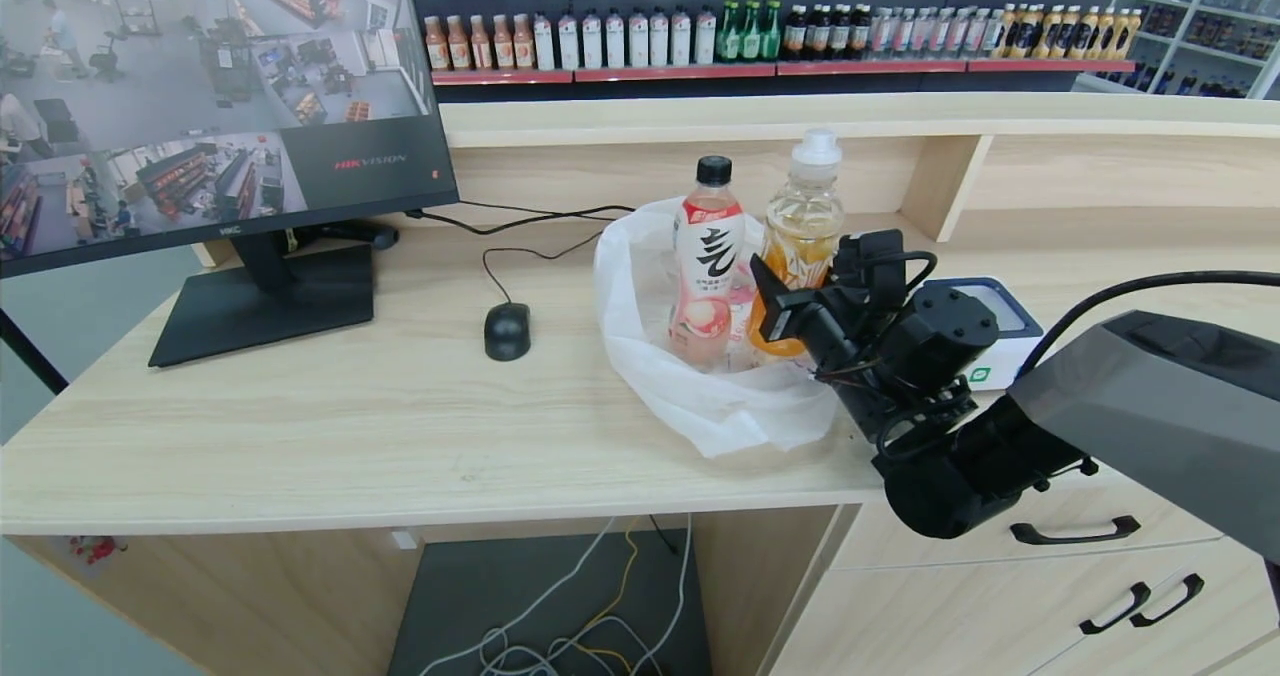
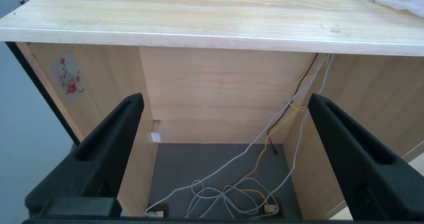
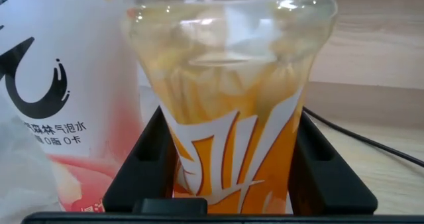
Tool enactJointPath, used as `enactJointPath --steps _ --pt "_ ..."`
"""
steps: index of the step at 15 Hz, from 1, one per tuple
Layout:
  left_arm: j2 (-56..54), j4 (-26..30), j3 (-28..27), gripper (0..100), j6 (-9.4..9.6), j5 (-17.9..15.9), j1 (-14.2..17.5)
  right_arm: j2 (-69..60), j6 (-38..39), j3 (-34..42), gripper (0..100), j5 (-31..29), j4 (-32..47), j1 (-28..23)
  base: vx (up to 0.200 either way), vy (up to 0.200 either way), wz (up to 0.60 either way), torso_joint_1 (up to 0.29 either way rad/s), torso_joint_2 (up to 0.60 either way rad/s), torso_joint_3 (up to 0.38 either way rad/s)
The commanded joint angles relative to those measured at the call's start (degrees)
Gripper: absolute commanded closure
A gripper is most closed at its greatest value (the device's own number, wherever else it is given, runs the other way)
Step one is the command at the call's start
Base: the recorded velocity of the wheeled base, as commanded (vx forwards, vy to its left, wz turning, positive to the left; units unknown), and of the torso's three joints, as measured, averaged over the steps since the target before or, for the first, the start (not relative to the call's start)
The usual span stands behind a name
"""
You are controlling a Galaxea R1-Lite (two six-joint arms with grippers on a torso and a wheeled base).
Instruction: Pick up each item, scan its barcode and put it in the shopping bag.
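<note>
Both right fingers (image 3: 140,164) clamp the orange bottle (image 3: 232,138) standing in the bag (image 1: 640,296), left fingers (image 2: 109,151) gaping apart.

Even overhead light is washing the wooden counter (image 1: 300,426) bright; the mouse (image 1: 507,331) is casting just a faint soft shadow. Light is glowing through the orange drink bottle (image 3: 232,118), glare streaking its upper wall. The under-counter recess (image 2: 218,164) is sitting dimmer. Head view is bowing straight edges outward.
</note>
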Motion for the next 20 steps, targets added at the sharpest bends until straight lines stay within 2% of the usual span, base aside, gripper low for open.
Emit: enactJointPath --steps 1,10,11,20 --pt "0.00 0.02 0.01 0 0.01 0.02 0.00 0.28 -0.04 0.06 100 -0.13 0.08 0.00 0.000 0.000 0.00 0.000 0.00 0.000" --pt "0.00 0.02 0.01 0 0.01 0.02 0.00 0.37 0.84 1.03 100 -0.22 -0.19 0.00 0.000 0.000 0.00 0.000 0.00 0.000" --pt "0.00 0.02 0.01 0 0.01 0.02 0.00 0.37 0.93 1.03 0 -0.22 -0.27 0.00 0.000 0.000 0.00 0.000 0.00 0.000" --pt "0.00 0.02 0.01 0 0.01 0.02 0.00 -1.21 1.72 3.14 0 -0.30 -1.06 -0.18 0.000 0.000 0.00 0.000 0.00 0.000"
